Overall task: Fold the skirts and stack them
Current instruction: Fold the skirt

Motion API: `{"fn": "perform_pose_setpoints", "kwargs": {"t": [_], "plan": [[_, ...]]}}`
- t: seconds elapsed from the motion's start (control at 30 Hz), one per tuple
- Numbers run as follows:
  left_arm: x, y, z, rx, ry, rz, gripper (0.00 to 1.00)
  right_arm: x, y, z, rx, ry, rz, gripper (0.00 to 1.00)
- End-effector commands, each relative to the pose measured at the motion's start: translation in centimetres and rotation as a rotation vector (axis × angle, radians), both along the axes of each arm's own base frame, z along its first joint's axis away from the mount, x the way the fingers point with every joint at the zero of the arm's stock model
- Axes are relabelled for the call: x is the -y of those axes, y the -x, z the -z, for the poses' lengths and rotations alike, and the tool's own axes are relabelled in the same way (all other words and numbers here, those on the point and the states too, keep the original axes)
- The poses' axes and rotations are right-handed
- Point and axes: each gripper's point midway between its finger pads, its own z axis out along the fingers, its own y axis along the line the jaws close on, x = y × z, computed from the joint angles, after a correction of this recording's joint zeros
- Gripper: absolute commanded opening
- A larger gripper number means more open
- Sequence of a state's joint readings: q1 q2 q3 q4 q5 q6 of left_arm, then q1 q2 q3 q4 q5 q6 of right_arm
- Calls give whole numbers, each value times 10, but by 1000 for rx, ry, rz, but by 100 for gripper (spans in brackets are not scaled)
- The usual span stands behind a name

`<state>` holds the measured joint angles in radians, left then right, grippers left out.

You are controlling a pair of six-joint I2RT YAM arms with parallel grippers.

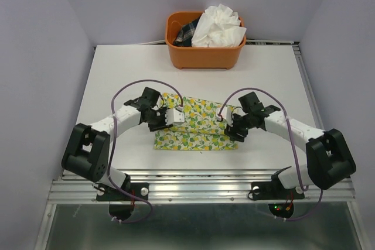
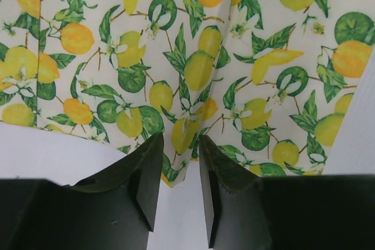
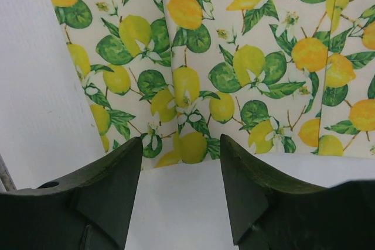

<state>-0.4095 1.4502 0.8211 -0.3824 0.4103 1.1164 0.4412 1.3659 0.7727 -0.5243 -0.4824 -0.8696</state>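
The lemon-print skirt lies folded flat on the white table, between the two arms. My left gripper is at its left edge and my right gripper at its right edge. In the left wrist view the left gripper is open, and a corner of the lemon-print skirt reaches loosely into the gap between the jaws. In the right wrist view the right gripper is open wider, over the skirt's edge, with the hem between the jaws. The plain white crinkly skirt is bunched in the basket.
The orange plastic basket stands at the back middle of the table, with a dark checked cloth also inside. A metal rail runs along the near edge. Walls close in on both sides.
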Motion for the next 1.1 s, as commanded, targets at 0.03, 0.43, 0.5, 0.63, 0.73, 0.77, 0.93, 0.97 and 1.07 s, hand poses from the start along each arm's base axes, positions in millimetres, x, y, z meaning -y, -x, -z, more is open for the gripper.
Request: {"fn": "perform_pose_setpoints", "kwargs": {"t": [0.03, 0.43, 0.5, 0.63, 0.73, 0.77, 0.93, 0.97, 1.07], "plan": [[0, -17, -3, 15, -34, -22, 43, -10, -22, -3, 70, 16, 18, 60], [-1, -21, 6, -1, -55, -17, 12, -16, -36, 2, 98, 38, 31, 11], [-1, -18, 4, -9, -53, -8, 5, -17, -36, -1, 101, 33, 33, 1], [1, -19, -7, 3, -41, -11, 0, -17, -40, -11, 125, 24, 41, 1], [3, -20, -25, 26, -12, -30, 0, -17, -49, -26, 171, 16, 66, 1], [4, -22, -32, 36, -4, -37, 0, -17, -51, -30, 185, 17, 69, 1], [-4, -10, -50, 10, -11, -95, 0, -9, -50, -47, 244, 28, 76, 1], [-4, -7, -52, 8, -10, -99, 0, -8, -49, -49, 245, 30, 76, 1], [-6, 7, -59, 2, 2, -109, 0, -2, -41, -60, 260, 36, 71, 1]]}}
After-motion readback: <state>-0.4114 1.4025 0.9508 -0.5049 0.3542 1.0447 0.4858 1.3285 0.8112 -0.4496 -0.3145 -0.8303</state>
